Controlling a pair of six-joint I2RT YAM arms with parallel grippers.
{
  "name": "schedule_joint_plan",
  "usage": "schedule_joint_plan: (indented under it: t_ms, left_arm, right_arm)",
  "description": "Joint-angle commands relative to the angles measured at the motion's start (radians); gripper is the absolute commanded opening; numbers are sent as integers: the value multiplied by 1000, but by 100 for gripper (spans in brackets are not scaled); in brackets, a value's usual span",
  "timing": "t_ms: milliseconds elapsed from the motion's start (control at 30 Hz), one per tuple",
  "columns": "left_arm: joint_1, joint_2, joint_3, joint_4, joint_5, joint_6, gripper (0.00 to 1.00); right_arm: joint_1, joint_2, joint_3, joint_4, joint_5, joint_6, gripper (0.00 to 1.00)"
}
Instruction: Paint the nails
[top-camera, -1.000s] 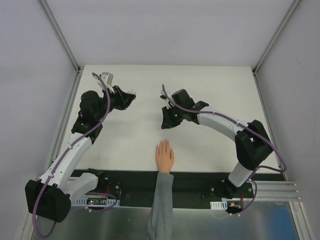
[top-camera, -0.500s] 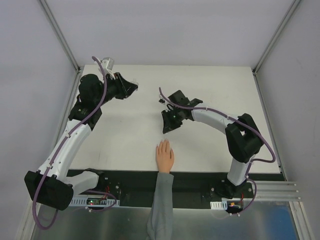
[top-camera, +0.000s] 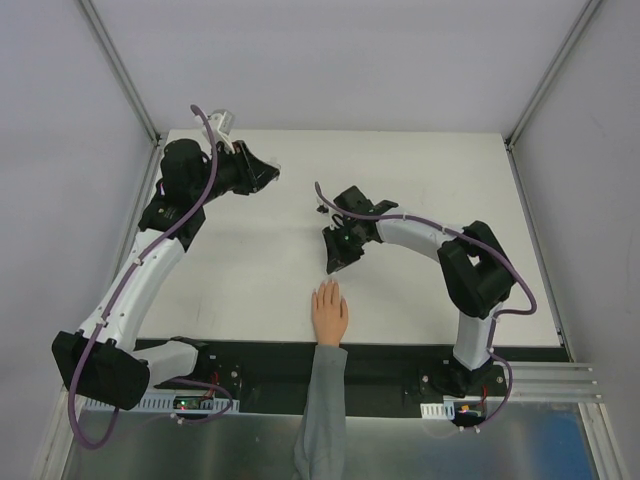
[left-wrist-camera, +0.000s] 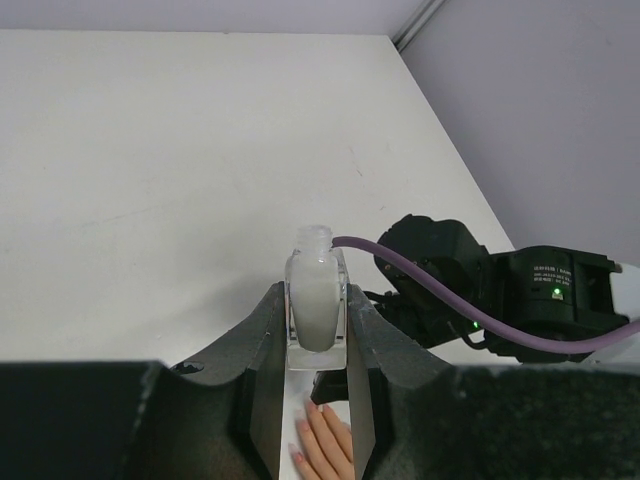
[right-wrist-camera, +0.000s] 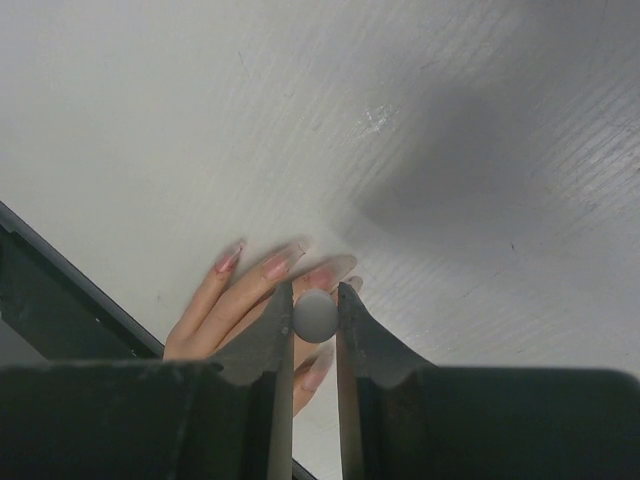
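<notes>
The peach mannequin hand (top-camera: 329, 312) lies flat near the table's front edge, its grey sleeve (top-camera: 320, 410) running off towards me. Its long pinkish nails (right-wrist-camera: 280, 263) show in the right wrist view. My right gripper (top-camera: 336, 262) hovers just beyond the fingertips, shut on a small round whitish brush cap (right-wrist-camera: 316, 315) seen end on; the brush itself is hidden. My left gripper (top-camera: 268, 174) is at the far left, raised, shut on the clear, uncapped bottle (left-wrist-camera: 317, 300) of milky polish. The hand also shows in the left wrist view (left-wrist-camera: 325, 450).
The white table (top-camera: 250, 270) ends at a black strip (top-camera: 400, 355) along the front edge, where the arm bases stand. Grey walls and metal rails (top-camera: 120, 70) close in the left, right and back. The right arm (left-wrist-camera: 480, 290) shows in the left wrist view.
My right gripper has moved nearer, closer to the hand's fingertips. My left gripper has drawn back and slightly right with the bottle.
</notes>
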Motion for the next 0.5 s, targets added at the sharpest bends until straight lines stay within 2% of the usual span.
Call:
schedule_joint_plan:
  t_ms: [0,467]
  left_arm:
    - [-9,1,52,9,32,14,0]
    - [-1,33,88,-14,54,30,0]
  right_arm:
    - [1,13,54,-14,-6,17,0]
    - [-1,30,82,-31,0,24,0]
